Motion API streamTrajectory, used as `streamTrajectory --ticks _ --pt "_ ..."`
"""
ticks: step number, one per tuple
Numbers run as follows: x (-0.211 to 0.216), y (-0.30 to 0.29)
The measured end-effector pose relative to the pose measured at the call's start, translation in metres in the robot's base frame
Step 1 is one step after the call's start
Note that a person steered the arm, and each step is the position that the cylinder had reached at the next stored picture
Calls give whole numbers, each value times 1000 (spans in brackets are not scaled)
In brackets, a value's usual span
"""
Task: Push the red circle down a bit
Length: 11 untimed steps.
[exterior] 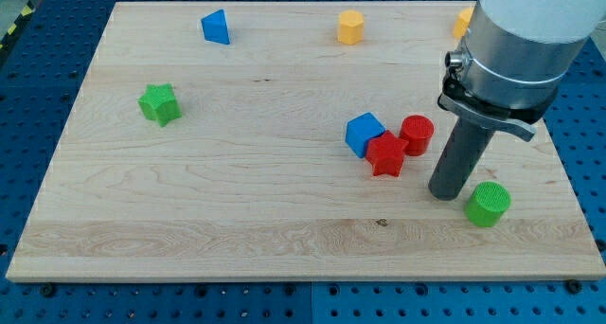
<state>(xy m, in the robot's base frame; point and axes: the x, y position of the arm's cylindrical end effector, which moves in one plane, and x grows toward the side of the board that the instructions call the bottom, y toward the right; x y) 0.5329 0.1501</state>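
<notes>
The red circle (pixel 417 135) is a short red cylinder right of the board's middle. It touches a red star (pixel 386 155) at its lower left, and a blue cube (pixel 365 135) sits just left of the star. My tip (pixel 446 193) rests on the board below and to the right of the red circle, a short gap away. A green cylinder (pixel 488 204) stands just right of my tip.
A green star (pixel 159 104) lies at the view's left. A blue triangular block (pixel 216 27) and a yellow block (pixel 350 27) sit near the view's top. An orange block (pixel 463 22) is partly hidden behind the arm (pixel 516 49). The wooden board (pixel 237 210) ends close to the green cylinder.
</notes>
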Motion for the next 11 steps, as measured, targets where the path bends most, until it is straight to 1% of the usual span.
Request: streamTrajectory --ticks 1,2,4,5,6,7,9,10,11 --pt "-9 8" --pt "-28 22" --pt "-77 40" --pt "-103 8" --pt "-124 -8" --pt "-113 -20" --pt "-74 -21" --pt "-62 -21" --pt "-66 -4"
